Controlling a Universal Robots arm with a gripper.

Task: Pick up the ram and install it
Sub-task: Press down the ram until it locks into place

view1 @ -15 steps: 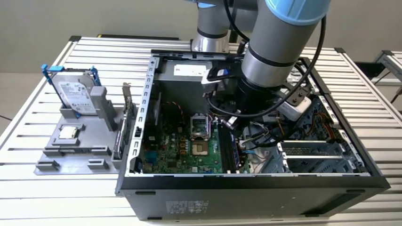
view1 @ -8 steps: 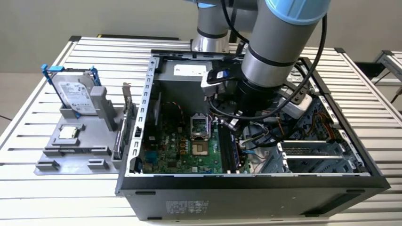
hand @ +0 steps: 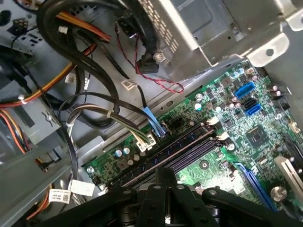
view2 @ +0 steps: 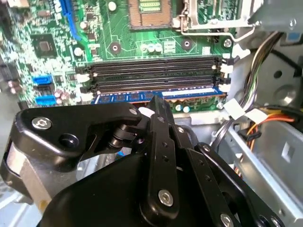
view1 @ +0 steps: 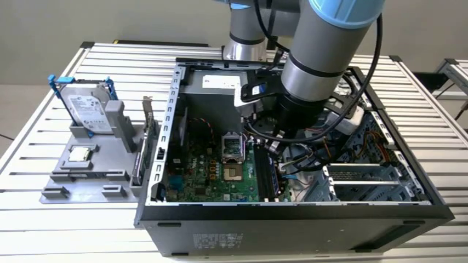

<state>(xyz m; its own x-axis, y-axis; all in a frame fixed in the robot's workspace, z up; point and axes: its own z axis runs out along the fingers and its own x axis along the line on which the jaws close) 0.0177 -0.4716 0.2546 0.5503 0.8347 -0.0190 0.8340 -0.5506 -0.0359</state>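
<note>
The black claw (view2: 154,111) is down inside the open computer case (view1: 292,211), fingers pinched on the thin blue-edged ram stick (view2: 156,96), which sits along the nearest black motherboard slot; looks nearly seated, not released.

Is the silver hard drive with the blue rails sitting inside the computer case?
No. In the exterior view the hard drive stands on the grey holder outside the computer case, on the exterior view's left.

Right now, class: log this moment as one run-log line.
tool: over slots | ram: in nearest slot, under tool | case: open
</note>
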